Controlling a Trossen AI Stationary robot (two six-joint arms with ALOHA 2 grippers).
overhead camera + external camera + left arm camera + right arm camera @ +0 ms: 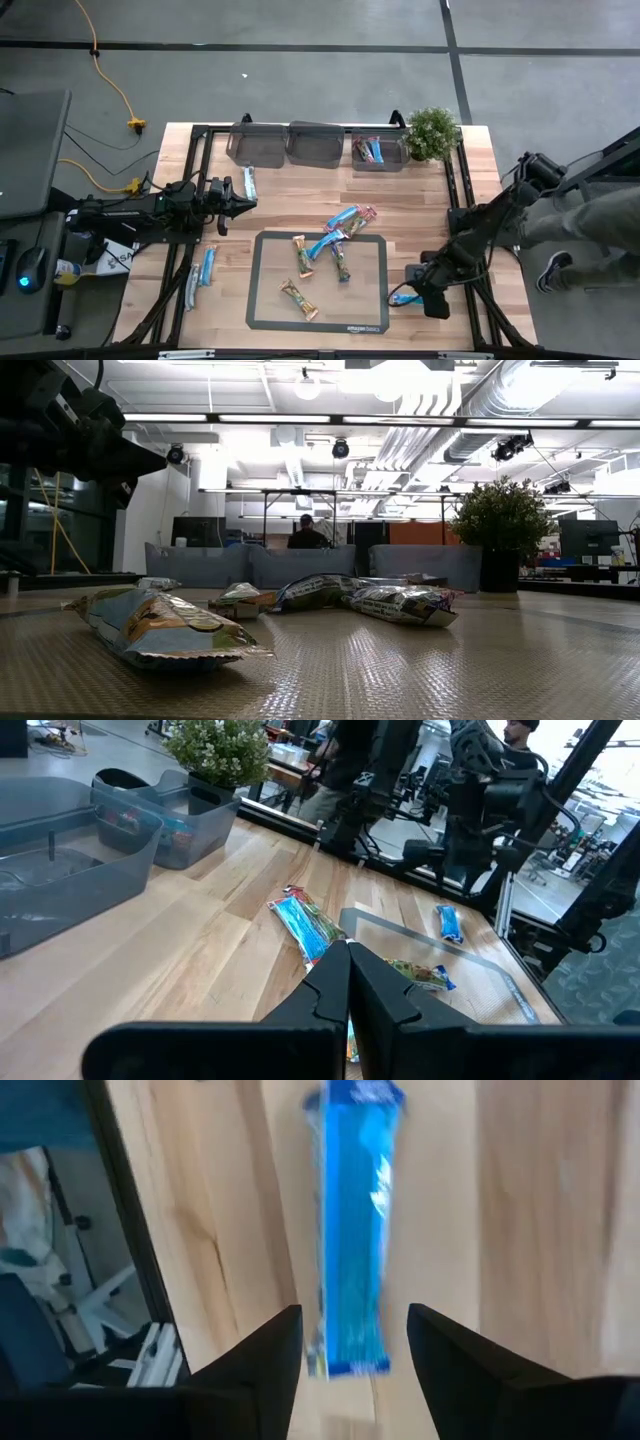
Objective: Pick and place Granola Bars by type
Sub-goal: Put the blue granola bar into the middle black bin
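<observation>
Blue bar [352, 1230] between open end-effector fingers [255, 1365]

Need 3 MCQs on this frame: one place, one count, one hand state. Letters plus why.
1. The bright blue bar under the right hand lies:
A on bare wood beside the mat
B in a bin
C by the plant

2. Clear bins along the far edge:
A two
B three
C five

3. The left hand is:
A open over a bin
B shut, empty
C shut on a red bar

Key: A, the right wrist view shows wood grain all around the bar; B, three bins sit in a row beside the plant; B, its fingers meet with nothing between them.
</observation>
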